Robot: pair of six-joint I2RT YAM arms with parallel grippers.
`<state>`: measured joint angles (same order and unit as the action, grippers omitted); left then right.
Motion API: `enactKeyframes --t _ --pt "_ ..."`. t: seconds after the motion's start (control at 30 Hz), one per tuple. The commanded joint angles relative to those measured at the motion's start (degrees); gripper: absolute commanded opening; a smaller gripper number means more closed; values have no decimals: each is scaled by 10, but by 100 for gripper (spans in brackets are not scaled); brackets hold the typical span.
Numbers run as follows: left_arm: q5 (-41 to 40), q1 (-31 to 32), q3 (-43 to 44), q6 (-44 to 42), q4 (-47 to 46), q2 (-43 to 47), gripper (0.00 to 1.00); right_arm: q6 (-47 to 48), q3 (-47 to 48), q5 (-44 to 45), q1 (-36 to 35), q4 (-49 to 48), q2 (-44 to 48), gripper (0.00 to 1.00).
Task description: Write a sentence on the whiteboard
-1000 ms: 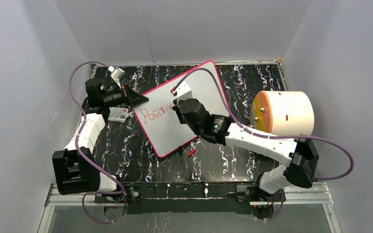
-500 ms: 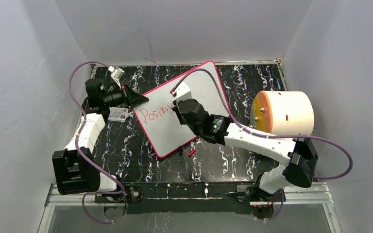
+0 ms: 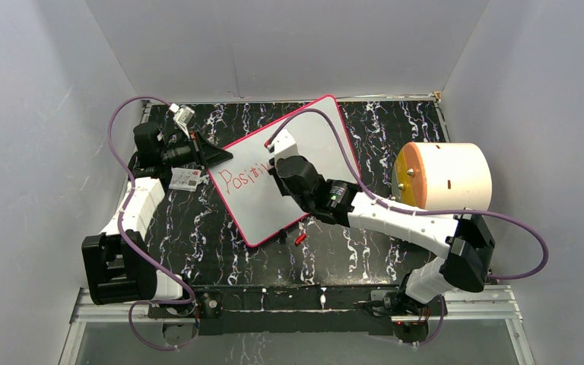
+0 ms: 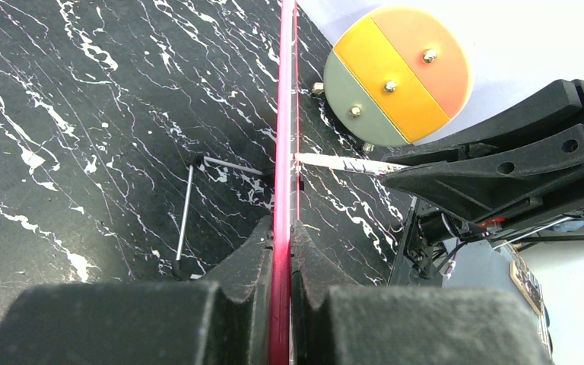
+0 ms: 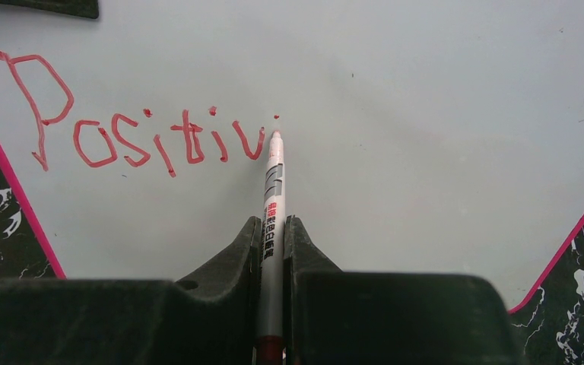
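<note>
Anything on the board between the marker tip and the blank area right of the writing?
Nothing visible. The right tool holds the marker, tip at the end of the writing; the whiteboard to its right is bare. The left tool grips the whiteboard's edge, left of the writing.
</note>
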<state>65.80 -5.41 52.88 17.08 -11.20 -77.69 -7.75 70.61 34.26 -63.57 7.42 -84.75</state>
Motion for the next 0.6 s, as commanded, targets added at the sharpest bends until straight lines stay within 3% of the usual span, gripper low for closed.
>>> enactKeyframes --t 0.0,0.57 --pt "-62 0 -7 -50 37 -21 0 -1 9 5 6 -28 -5 0" --pt "-60 0 -6 -49 37 -23 0 -25 34 -18 6 58 -24 0"
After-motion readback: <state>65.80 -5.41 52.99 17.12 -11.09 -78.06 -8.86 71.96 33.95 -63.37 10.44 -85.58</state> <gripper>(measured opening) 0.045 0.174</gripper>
